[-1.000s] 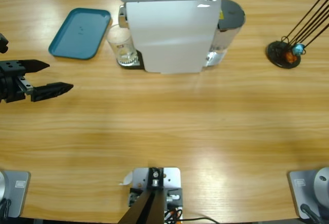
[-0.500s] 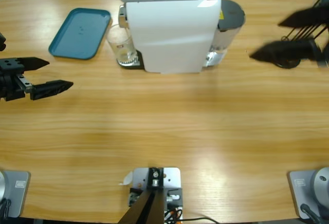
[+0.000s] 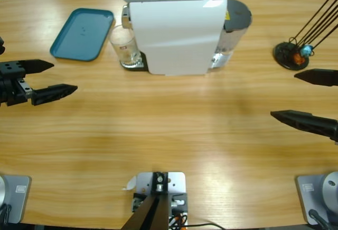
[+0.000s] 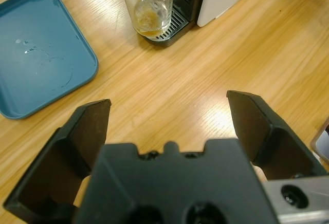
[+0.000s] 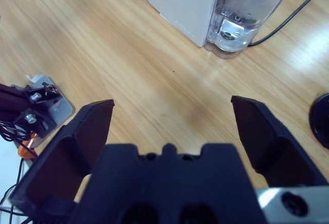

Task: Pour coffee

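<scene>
You have two arms at the bench (image 3: 174, 130), one from each side. The left end effector (image 3: 58, 77) hovers over bare wood at the left edge, its jaws spread wide apart and holding nothing. The right end effector (image 3: 296, 95) comes in from the right edge, also with its jaws wide apart and empty, above bare wood.

There is one coffee machine (image 3: 174, 29), white, standing at the far middle of the bench, with one clear water tank (image 3: 232, 29) on its right side. One glass (image 3: 124, 45) stands upright on the machine's black drip grille (image 4: 172, 26), just left of the white body. The coffee (image 4: 150, 29) is one shallow amber layer in the bottom of that glass; most of the glass is unfilled. In your left wrist view the glass sits ahead of the end effector and well apart from it.

One teal tray (image 3: 83, 34) lies flat just left of the glass, not touching it, with a few water drops on it. One black stand (image 3: 290, 55) with thin black rods sits at the far right, near the right end effector; small orange and blue bits lie at its base, too small to count.
</scene>
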